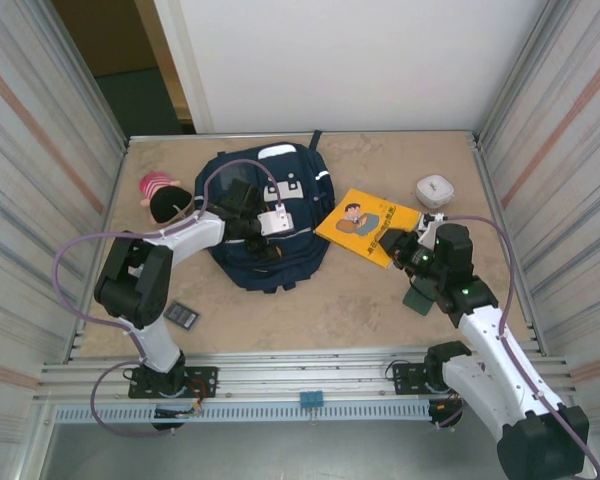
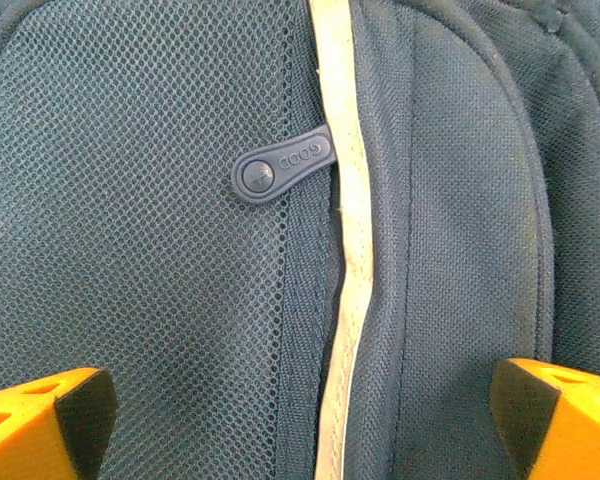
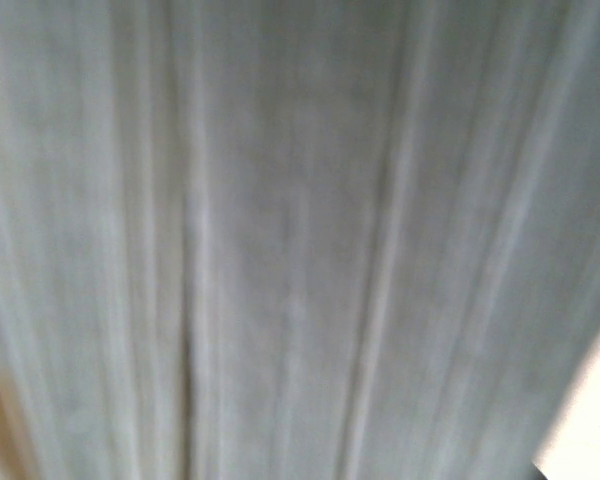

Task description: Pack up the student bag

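The left gripper's orange fingertips stand wide apart, holding nothing, over the student bag's navy mesh; one pale stripe and one zip pull show above them. From above, the bag lies flat mid-table, partly covered by the left arm; beside it are one plush toy, one yellow book, one white box and one dark card. The right gripper sits at the book's corner; I cannot tell its grip, and its wrist picture is blurred.
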`<state>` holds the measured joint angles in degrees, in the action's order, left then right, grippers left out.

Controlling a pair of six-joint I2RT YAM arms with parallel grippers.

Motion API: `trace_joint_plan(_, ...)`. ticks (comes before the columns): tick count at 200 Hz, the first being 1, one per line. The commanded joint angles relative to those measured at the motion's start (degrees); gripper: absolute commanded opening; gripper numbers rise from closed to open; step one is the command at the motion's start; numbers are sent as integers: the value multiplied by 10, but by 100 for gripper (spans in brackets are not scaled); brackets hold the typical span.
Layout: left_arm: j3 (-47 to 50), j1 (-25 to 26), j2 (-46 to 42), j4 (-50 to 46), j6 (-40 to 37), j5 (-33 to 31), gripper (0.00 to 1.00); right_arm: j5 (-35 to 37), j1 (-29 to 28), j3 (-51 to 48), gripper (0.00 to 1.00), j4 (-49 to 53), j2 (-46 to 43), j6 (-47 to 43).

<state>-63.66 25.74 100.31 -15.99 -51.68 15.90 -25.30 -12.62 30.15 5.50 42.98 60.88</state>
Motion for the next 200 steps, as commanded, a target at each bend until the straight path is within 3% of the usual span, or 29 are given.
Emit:
trace_joint_plan(1, 4, -1, -3, -62, -18, 19, 98, 2, 4, -3, 0, -39, -27, -11)
trace_joint_plan(38, 11, -3, 2, -60, -23, -10, 99, 1, 6, -7, 0, -45, -22, -5)
trace_joint_plan(81, 12, -2, -24, -89, -20, 57, 99, -2, 7, -6, 0, -43, -14, -5)
trace_joint_plan(155, 67, 0, -91, -80, -1, 67, 99, -16, 8, -3, 0, -62, 8, -6)
trace_joint_plan(167, 79, 2, -93, -57, 7, 47, 99, -20, 8, -1, 0, -61, 9, -6)
trace_joint_plan(185, 102, 10, -80, 10, 9, -51, 98, -21, 8, -1, 0, -61, 6, -8)
trace_joint_plan(200, 101, 10, -59, 50, 20, -112, 91, -17, 9, -6, 0, -59, -1, -10)
